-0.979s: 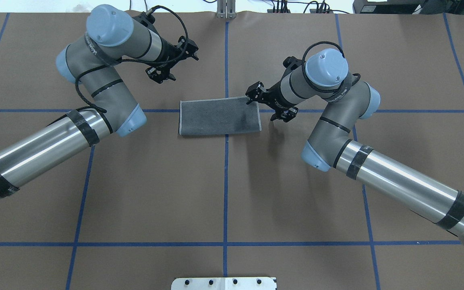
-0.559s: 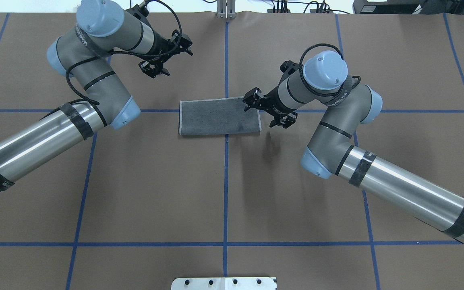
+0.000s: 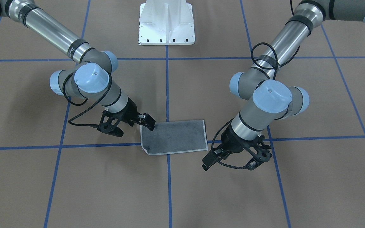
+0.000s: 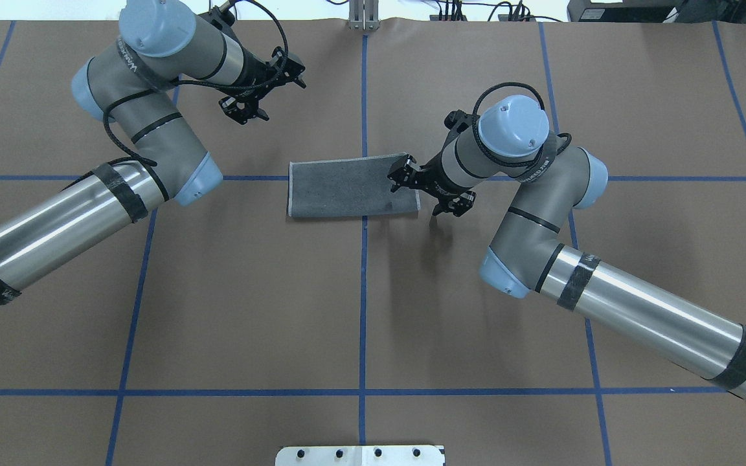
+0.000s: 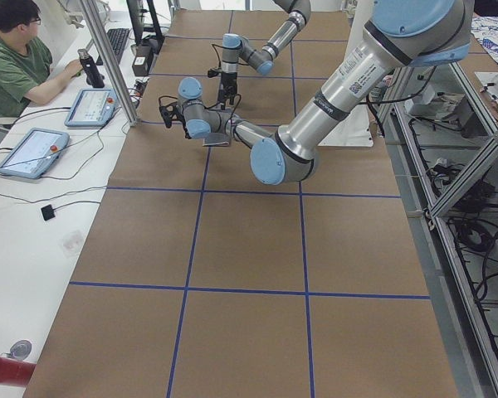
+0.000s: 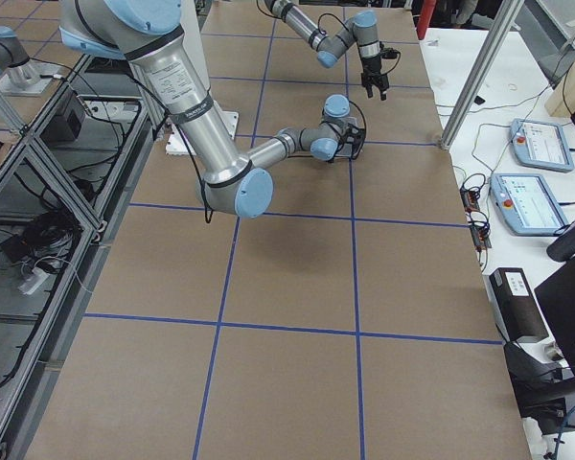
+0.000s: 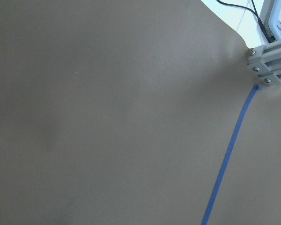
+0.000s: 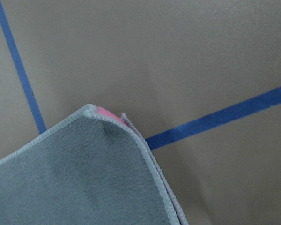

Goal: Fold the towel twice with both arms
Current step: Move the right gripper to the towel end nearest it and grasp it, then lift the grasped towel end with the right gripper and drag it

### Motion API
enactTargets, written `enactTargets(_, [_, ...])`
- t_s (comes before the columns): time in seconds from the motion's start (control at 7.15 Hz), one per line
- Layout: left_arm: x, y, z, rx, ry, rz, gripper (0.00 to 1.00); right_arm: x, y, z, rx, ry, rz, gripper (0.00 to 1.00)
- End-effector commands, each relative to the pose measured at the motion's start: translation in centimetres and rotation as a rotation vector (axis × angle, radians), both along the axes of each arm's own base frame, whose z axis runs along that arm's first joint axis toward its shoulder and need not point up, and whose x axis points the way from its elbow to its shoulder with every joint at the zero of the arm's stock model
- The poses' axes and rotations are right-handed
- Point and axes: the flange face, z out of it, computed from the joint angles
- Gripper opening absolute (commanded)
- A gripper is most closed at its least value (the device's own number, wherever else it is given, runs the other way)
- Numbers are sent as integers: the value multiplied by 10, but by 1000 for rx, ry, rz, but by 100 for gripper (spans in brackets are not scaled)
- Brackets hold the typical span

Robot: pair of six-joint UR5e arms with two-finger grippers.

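Taking the overhead view with 12 o'clock pointing away from the robot, the towel (image 4: pixel 347 189) lies flat at the middle of the brown paper-covered table (image 4: pixel 250 291). It is a long rectangle, grey face up, running from 9 to 3 o'clock. That shape suggests one fold is done and the second is in hand.

At the towel's 3 o'clock end the right gripper (image 4: pixel 426 191) sits low with its fingers spread wide. One fingertip is over the near corner and nothing is held. The right wrist camera shows the far corner, with a sliver of pink lower layer (image 8: pixel 104 112) peeking past the grey edging.

Farther off, at about 11 o'clock from the towel and well apart from it, the left gripper (image 4: pixel 268 89) hangs over bare table, also spread wide and empty.

The layers are slightly offset, so the pinch should go deep enough to catch both. A shallow bite would likely lift only the top sheet. The corner should travel low toward 9 o'clock, with the left gripper steadying the towel, so the edges meet squarely.
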Motion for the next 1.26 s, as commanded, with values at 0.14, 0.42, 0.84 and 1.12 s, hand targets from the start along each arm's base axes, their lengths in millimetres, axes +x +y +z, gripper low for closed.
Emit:
enactTargets(0.14, [0, 0, 1, -1, 0, 2, 100, -4, -5, -1, 18, 22, -3, 99])
enactTargets(0.42, [-1, -1, 1, 4, -2, 3, 100, -8, -8, 2, 16, 32, -4, 99])
enactTargets(0.84, [-2, -1, 1, 5, -2, 3, 100, -10, -8, -5, 20, 26, 5, 63])
enactTargets(1.12, [-3, -2, 1, 16, -6, 6, 100, -12, -7, -5, 26, 28, 10, 31])
